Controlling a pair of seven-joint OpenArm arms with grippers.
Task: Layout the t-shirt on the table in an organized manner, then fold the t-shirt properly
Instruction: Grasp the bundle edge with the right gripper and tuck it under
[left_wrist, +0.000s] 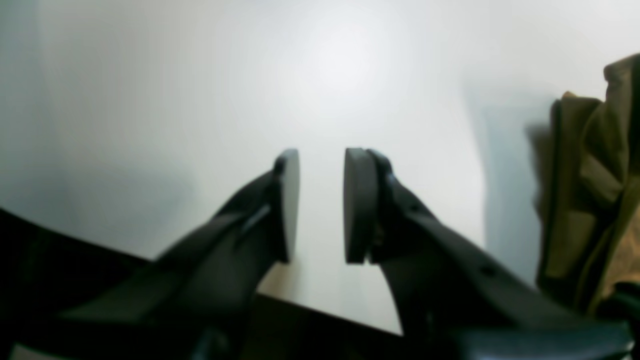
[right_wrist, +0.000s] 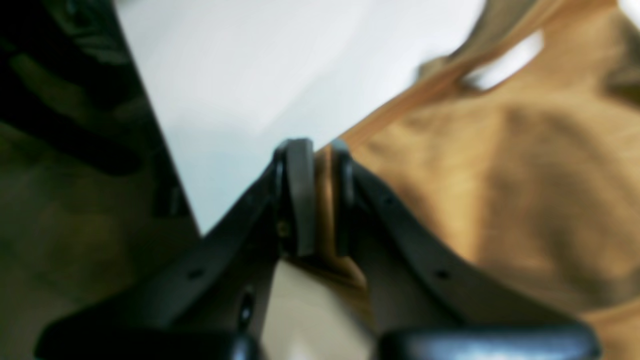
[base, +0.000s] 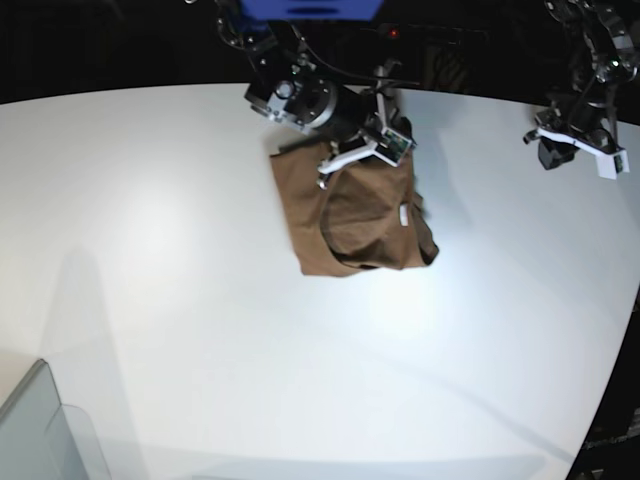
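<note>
White and wide, the table (base: 200, 330) carries the t-shirt (base: 355, 215) bunched toward its far edge, with a grey bin corner (base: 45, 430) at the near edge. The right gripper (right_wrist: 317, 197) pinches a fold of the shirt's hem between its jaws. The left gripper (left_wrist: 320, 205) hangs well apart from the shirt, jaws parted and empty.

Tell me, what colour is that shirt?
Plain medium brown, no print; the shirt shows best in the base view.
</note>
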